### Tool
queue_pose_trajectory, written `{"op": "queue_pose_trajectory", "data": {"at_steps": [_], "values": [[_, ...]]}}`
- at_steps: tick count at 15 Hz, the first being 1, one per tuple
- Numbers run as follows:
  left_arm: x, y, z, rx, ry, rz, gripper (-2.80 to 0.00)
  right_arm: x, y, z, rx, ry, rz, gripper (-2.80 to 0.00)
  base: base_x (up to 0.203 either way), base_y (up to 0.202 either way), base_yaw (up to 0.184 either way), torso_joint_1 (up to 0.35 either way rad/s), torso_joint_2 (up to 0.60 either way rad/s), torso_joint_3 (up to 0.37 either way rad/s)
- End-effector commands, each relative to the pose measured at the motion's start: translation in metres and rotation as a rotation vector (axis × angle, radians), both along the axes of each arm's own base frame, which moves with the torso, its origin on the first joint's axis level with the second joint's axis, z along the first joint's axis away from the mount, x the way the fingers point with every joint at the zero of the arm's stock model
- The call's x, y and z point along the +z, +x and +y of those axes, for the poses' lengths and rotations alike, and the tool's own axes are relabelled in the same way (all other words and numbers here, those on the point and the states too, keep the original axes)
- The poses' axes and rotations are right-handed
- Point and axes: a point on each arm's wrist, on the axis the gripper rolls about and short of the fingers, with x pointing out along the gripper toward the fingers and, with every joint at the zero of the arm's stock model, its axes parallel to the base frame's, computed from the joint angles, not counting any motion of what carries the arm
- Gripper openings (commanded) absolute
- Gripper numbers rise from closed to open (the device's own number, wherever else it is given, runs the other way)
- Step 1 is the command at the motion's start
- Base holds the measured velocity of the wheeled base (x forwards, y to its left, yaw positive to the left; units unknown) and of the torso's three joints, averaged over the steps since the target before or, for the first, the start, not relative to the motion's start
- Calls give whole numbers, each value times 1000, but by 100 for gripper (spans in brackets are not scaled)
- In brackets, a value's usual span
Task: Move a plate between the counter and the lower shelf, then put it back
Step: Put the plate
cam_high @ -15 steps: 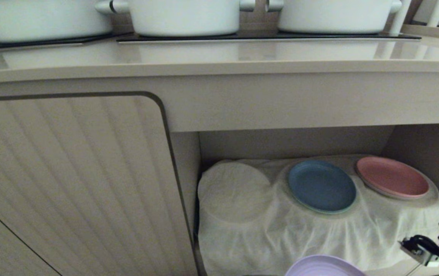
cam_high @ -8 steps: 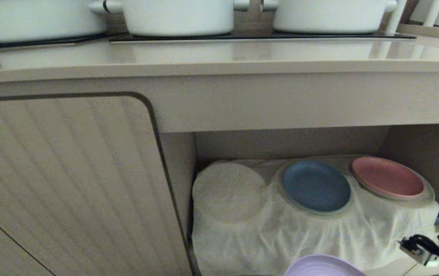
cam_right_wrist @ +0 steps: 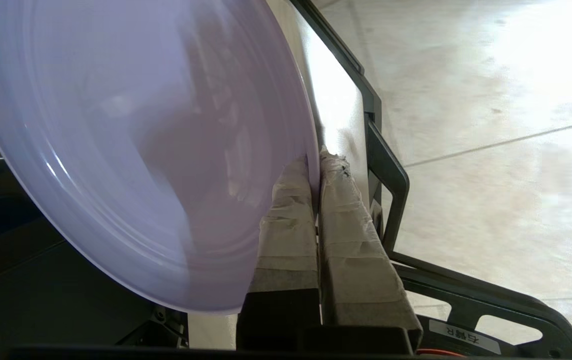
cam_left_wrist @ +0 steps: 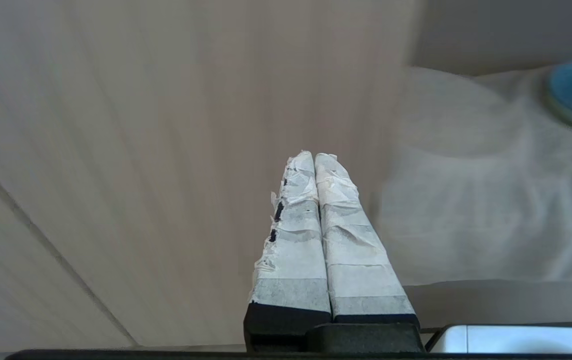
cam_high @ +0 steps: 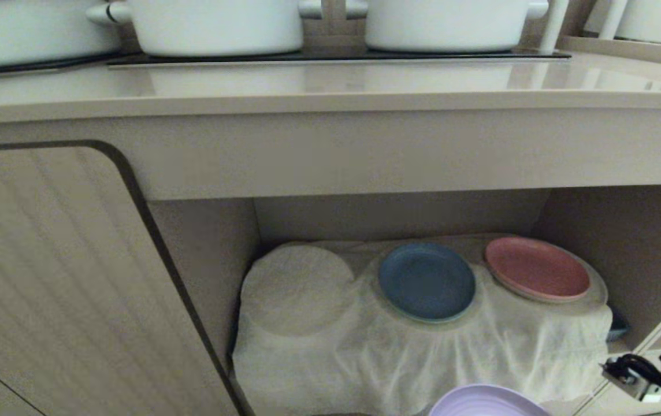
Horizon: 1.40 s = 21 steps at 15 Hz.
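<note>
- Nearest us, our right gripper [cam_right_wrist: 314, 162] is clamped on the rim of the plate [cam_right_wrist: 131, 145], held low in front of the lower shelf [cam_high: 608, 231].
- Our left gripper [cam_left_wrist: 314, 160] hangs empty, fingers pressed together, facing the cabinet door [cam_high: 47, 277].
- On the shelf's cloth [cam_high: 365, 352]: a blue plate [cam_high: 426, 281], a pink plate [cam_high: 536, 268].
- Farthest up, the counter [cam_high: 330, 86] carries white pots [cam_high: 215, 26].
</note>
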Motion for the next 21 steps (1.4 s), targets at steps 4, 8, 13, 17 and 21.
{"op": "queue_pose_trajectory", "data": {"at_steps": [4, 8, 13, 17, 21], "values": [[0, 0, 0, 0, 0, -1, -280, 0, 0, 0, -1, 3, 1, -280, 0, -199, 1, 1, 3, 5], [0, 0, 0, 0, 0, -1, -280, 0, 0, 0, 0, 4, 1, -280, 0, -189, 1, 2, 4, 5], [0, 0, 0, 0, -2, -1, -280, 0, 0, 0, 0, 5, -1, -280, 7, -37, 3, 0, 1, 3], [0, 0, 0, 0, -2, -1, -280, 5, 5, 2, 0, 10, -16, -280, 0, 0, 0, 0, 0, 0], [0, 0, 0, 0, -2, -1, -280, 4, 6, 2, 1, 9, -5, -280, 0, 0, 0, 0, 0, 0]]}}
